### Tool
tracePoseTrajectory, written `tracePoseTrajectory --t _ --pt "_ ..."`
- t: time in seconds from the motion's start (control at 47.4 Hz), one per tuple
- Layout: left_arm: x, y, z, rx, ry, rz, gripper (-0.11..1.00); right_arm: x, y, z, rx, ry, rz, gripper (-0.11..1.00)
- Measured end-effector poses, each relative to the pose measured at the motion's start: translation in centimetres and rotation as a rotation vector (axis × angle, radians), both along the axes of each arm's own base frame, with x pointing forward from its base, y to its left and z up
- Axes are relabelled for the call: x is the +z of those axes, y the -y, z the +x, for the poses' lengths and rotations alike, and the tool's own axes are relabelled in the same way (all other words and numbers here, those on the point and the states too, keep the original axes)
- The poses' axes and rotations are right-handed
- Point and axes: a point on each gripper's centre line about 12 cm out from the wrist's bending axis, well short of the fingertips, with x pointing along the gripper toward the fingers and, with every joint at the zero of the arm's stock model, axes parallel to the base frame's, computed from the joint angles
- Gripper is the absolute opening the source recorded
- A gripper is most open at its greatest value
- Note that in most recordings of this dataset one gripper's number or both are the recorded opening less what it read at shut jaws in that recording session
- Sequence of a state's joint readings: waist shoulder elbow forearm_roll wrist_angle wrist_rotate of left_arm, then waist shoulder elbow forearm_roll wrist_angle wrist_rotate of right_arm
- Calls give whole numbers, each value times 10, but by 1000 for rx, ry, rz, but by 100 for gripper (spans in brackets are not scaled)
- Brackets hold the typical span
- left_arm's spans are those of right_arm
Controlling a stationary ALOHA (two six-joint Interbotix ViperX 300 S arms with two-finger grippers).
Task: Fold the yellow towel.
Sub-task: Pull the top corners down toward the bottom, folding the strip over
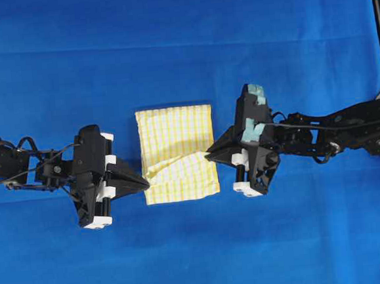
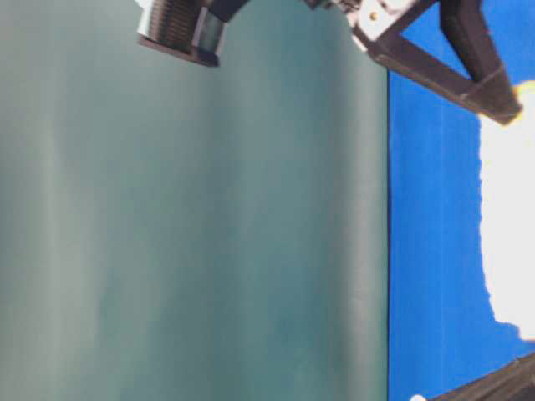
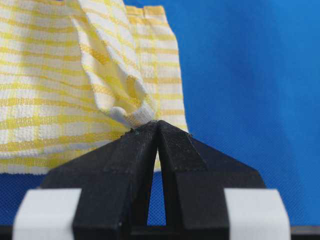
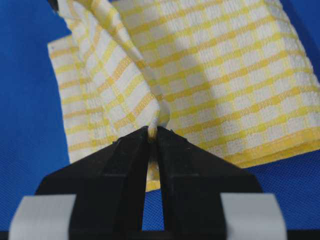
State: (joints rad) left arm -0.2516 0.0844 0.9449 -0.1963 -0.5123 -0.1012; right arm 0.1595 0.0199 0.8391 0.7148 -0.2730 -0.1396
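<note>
- The left gripper (image 3: 159, 125) fills the near view, its fingers (image 3: 132, 150) clenched on a bunched edge of the yellow towel (image 1: 177, 153).
- The towel lies between both sets of fingers on the blue counter (image 1: 169, 38), already doubled.
- The right gripper (image 4: 154, 131) pinches the opposite edge.
- Judgement: lift both pinches level, carry them together across, lay edge on edge.

The yellow towel (image 3: 60, 90) is woven cloth with a coarse, waffle-like weave and a matt finish, bunched where it meets the tips of the left gripper (image 3: 158, 126). That gripper's fingers (image 3: 125, 165) are matt black plastic with a fine ribbed texture, as on the right gripper (image 4: 154, 131). Beneath both, the worktop (image 3: 250, 100) wears a blue, finely woven matt fabric.
</note>
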Motion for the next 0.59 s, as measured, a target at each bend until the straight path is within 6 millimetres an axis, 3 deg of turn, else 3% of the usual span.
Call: tracePoseTrajectory --t 0.232,0.464,0.528,0.591 --pt "-11 -6 0 15 -35 11 2 -6 -1 4 -1 -14 0 6" --pt "-11 -14 2 35 -33 16 2 -6 -2 5 3 -17 1 7" --pt "-11 -15 2 38 -33 20 7 -6 -2 5 4 -16 3 16" --pt "-9 -16 3 38 -30 20 20 -6 -3 5 6 -16 2 32"
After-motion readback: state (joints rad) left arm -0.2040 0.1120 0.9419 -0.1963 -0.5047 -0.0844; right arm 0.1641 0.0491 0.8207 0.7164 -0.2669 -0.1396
